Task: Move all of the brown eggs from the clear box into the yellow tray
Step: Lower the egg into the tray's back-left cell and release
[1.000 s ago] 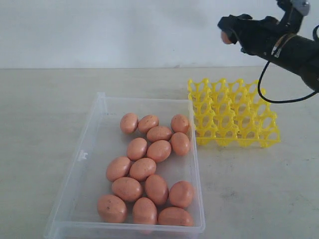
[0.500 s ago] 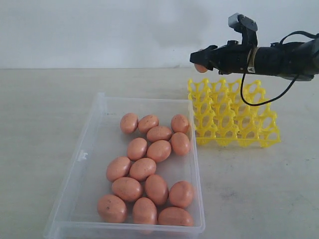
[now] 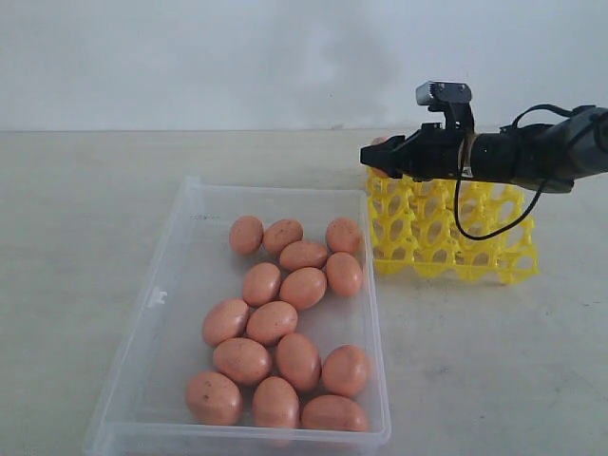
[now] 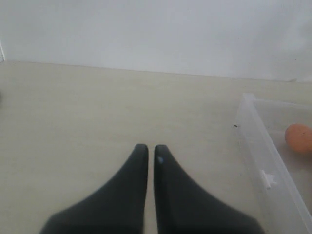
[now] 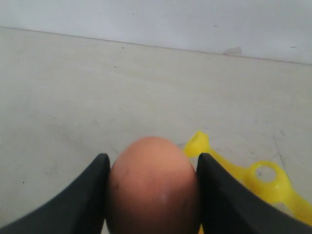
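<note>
Brown egg (image 5: pixel 153 187) pinched in right gripper (image 3: pixel 377 158) over far-left corner of yellow tray (image 3: pixel 494 264); other eggs (image 3: pixel 272 322) lie in clear box (image 3: pixel 171 275), left. Left gripper (image 4: pixel 147 152) pressed together. Risk: off-centre release, egg hits post (image 5: pixel 197 141), rolls off.

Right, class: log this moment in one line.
right claw: shut on brown egg | above yellow tray corner | left claw: shut, empty | clear box: other brown eggs inside
</note>
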Controlling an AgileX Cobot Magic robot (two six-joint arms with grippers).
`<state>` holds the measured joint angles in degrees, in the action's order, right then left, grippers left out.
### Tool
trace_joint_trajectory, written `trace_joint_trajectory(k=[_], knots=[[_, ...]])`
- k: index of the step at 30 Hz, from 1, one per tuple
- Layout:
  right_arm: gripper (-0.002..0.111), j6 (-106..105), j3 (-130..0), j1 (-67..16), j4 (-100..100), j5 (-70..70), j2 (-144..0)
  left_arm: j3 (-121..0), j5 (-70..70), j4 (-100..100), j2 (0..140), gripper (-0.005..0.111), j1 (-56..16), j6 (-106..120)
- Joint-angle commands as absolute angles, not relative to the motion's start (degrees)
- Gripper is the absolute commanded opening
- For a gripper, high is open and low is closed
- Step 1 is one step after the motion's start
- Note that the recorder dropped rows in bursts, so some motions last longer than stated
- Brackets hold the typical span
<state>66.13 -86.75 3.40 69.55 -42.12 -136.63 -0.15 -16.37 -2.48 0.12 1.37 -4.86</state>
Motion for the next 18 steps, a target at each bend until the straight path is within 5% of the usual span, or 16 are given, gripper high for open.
trace_joint_trajectory(k=[1,9,18], knots=[[0.000,60.37,-87.04,3.45,65.36,-42.42,-137.80,0.00,-15.87,-2.34,0.00,0.004,1.57,-4.73],[0.000,51.55,-88.16,3.45,61.14,-50.56,-137.81,0.00,-15.87,-2.34,0.00,0.004,1.57,-4.73],[0.000,48.93,-88.22,3.45,61.19,-40.03,-137.81,0.00,-15.87,-2.34,0.00,0.004,1.57,-4.73]])
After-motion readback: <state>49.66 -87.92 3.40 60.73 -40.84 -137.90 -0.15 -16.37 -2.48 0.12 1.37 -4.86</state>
